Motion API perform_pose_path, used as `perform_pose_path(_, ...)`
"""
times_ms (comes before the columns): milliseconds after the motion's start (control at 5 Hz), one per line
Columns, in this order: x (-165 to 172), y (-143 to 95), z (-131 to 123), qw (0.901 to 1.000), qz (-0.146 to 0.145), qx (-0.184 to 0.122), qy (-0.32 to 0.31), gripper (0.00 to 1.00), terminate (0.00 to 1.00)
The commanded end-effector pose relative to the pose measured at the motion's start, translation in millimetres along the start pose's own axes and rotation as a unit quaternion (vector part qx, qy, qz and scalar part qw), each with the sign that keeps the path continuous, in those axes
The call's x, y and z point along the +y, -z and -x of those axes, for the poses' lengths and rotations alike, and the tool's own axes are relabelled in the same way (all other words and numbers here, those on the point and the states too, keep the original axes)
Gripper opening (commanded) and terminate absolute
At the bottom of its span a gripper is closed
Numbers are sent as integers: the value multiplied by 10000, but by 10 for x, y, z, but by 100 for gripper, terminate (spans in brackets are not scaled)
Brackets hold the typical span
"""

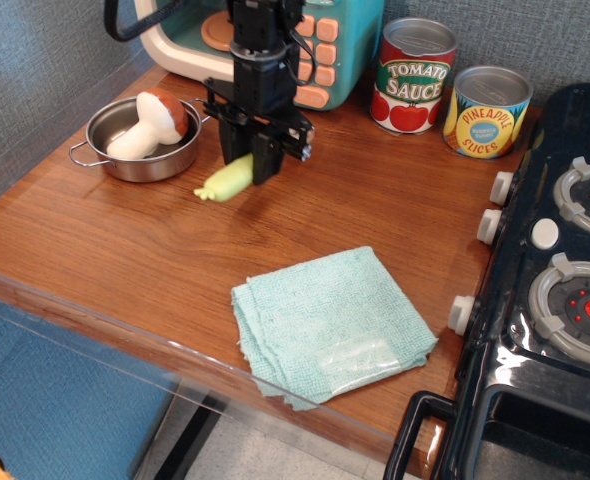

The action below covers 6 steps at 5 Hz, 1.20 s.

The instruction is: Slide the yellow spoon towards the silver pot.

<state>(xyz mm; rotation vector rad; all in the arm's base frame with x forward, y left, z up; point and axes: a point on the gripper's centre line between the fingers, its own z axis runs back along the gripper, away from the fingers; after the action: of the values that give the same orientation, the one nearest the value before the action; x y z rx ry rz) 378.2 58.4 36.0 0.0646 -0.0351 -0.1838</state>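
The yellow spoon (225,181) shows only its pale yellow-green handle, pointing down-left on the wooden table. Its silver bowl is hidden under my gripper (253,168). The gripper is shut on the spoon's upper end, its black fingers pointing straight down at table level. The silver pot (143,140) stands just left of the gripper, a short gap from the handle tip. A toy mushroom (150,122) with a brown cap and white stem lies inside it.
A toy microwave (320,40) stands at the back behind the arm. A tomato sauce can (416,75) and a pineapple can (486,110) stand at the back right. A folded teal cloth (330,322) lies front centre. A black toy stove (555,290) fills the right side.
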Motion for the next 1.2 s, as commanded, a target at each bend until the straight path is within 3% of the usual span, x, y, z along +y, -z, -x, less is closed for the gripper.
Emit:
perform_pose_path(0, 248, -151, -85, 9997, -92, -204, -7, 0, 0)
perform_pose_path(200, 247, -92, -78, 10000, -60, -46, -35, 0, 0)
perform_pose_path(400, 236, -31, -54, 9998, -24, 142, -119, 100, 0)
perform_pose_path(600, 235, 12, -47, 9994, -51, 283, -197, 100, 0)
perform_pose_path(1000, 176, -265, -27, 9998, -43, -152, -132, 100, 0)
